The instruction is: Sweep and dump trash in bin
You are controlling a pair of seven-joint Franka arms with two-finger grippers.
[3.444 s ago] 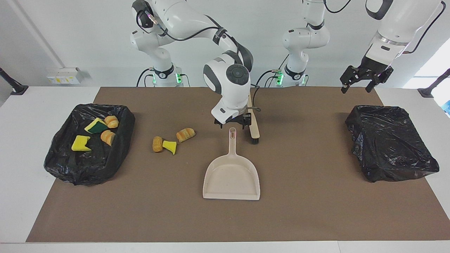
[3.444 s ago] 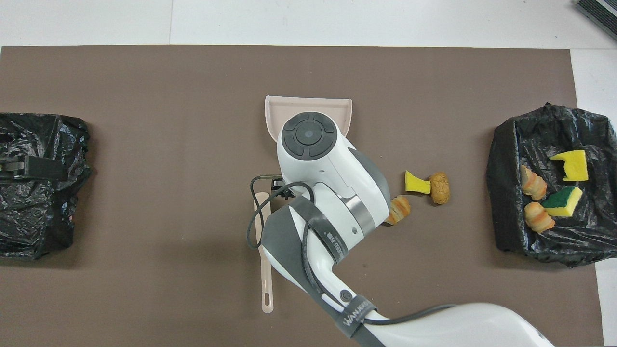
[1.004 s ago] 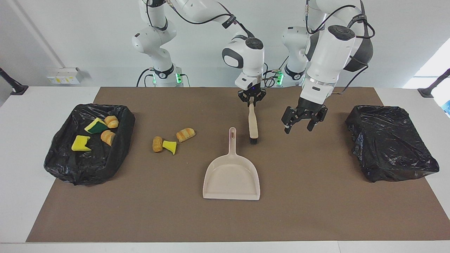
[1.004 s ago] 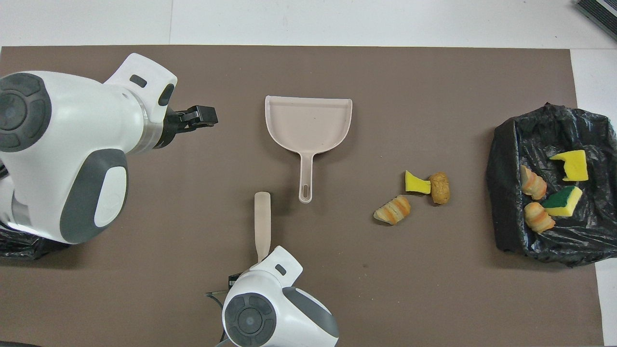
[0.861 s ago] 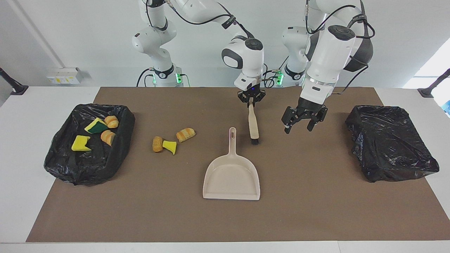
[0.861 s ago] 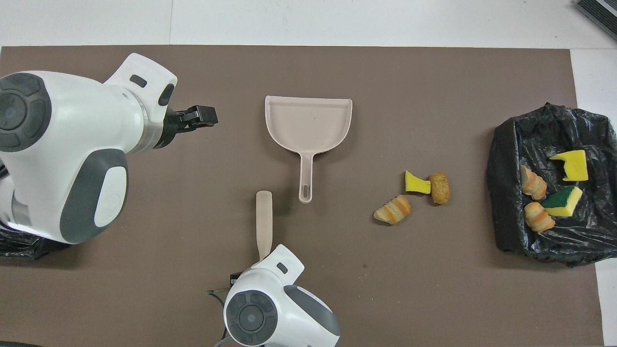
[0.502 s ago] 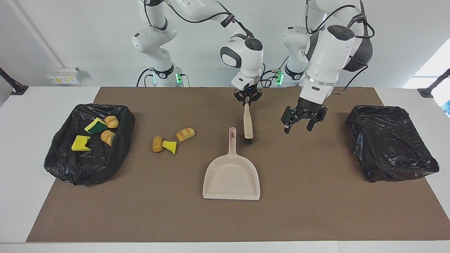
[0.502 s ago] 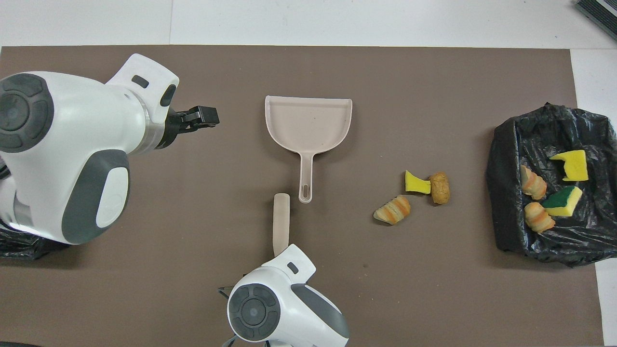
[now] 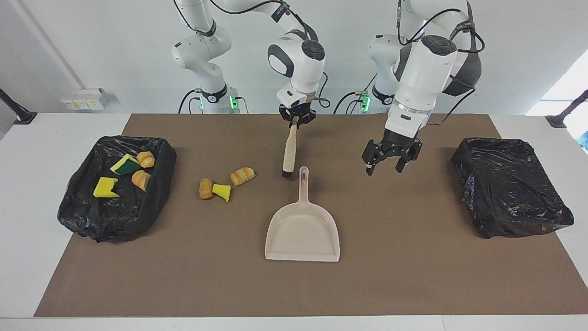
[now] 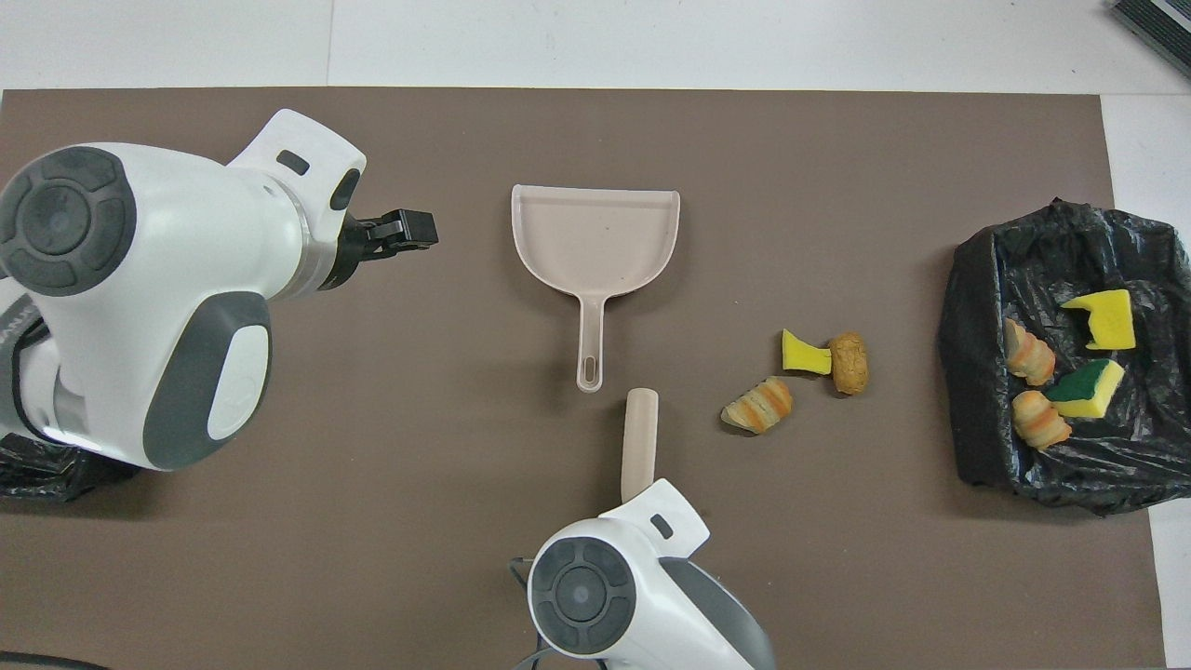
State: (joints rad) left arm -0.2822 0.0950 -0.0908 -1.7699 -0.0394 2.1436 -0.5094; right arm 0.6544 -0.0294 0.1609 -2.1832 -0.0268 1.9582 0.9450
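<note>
My right gripper (image 9: 297, 121) is shut on the top of the beige hand brush (image 9: 289, 154), which hangs bristles down beside the tip of the dustpan's handle. The overhead view shows the brush (image 10: 639, 441), but the wrist hides the gripper. The beige dustpan (image 9: 303, 232) (image 10: 595, 237) lies flat mid-mat. Three loose pieces of trash lie between the brush and the bin: a striped bread chunk (image 9: 242, 175) (image 10: 758, 406), a yellow sponge piece (image 9: 222, 191) (image 10: 804, 355) and a tan chunk (image 9: 206, 188) (image 10: 849, 363). My left gripper (image 9: 383, 168) (image 10: 402, 230) hangs open and holds nothing, over bare mat beside the dustpan.
The black-lined bin (image 9: 115, 220) (image 10: 968, 409) at the right arm's end of the table holds several scraps. A second black-lined bin (image 9: 510, 188) sits at the left arm's end. A brown mat (image 9: 413, 276) covers the table.
The right arm has carried the brush past the dustpan's handle toward the loose trash. The left gripper has moved a long way toward the dustpan. The trash and dustpan have not moved.
</note>
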